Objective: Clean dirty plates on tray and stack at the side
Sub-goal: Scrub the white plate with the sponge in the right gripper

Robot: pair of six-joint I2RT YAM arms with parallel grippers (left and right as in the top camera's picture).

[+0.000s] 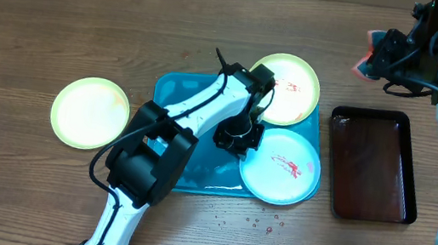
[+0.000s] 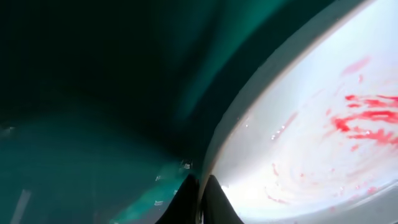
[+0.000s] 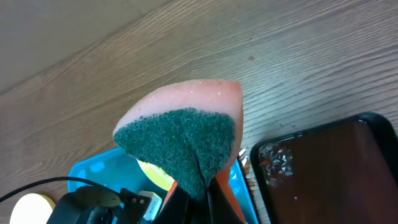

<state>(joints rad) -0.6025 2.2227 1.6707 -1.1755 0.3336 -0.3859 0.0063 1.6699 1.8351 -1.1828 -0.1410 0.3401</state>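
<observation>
Overhead, far left, the left yellow plate [image 1: 90, 112] lies on the bare wooden table [image 1: 35, 28], off the tray and well apart from it, its face showing no red. Next comes the turquoise tray [image 1: 174, 90], wet-looking, with the left arm stretched across it. The left gripper [image 1: 242, 143] is down at the far-left edge of the white plate [image 1: 280, 165]. In the left wrist view its jaws stand almost closed with the plate's rim pinched between them. That blue-rimmed plate sits in the tray's front right corner, streaked with red sauce. Behind it, the smeared yellow plate [image 1: 284, 89] rests on the tray's far right corner, overhanging the rim. Droplets [image 1: 252, 222] dot the table in front of the tray. Right of it lies the dark tray [image 1: 372, 165]. Above that, the right gripper [image 3: 199, 196] hangs in the air, jaws clamped on a folded orange sponge [image 3: 180, 134] with a green scouring face
</observation>
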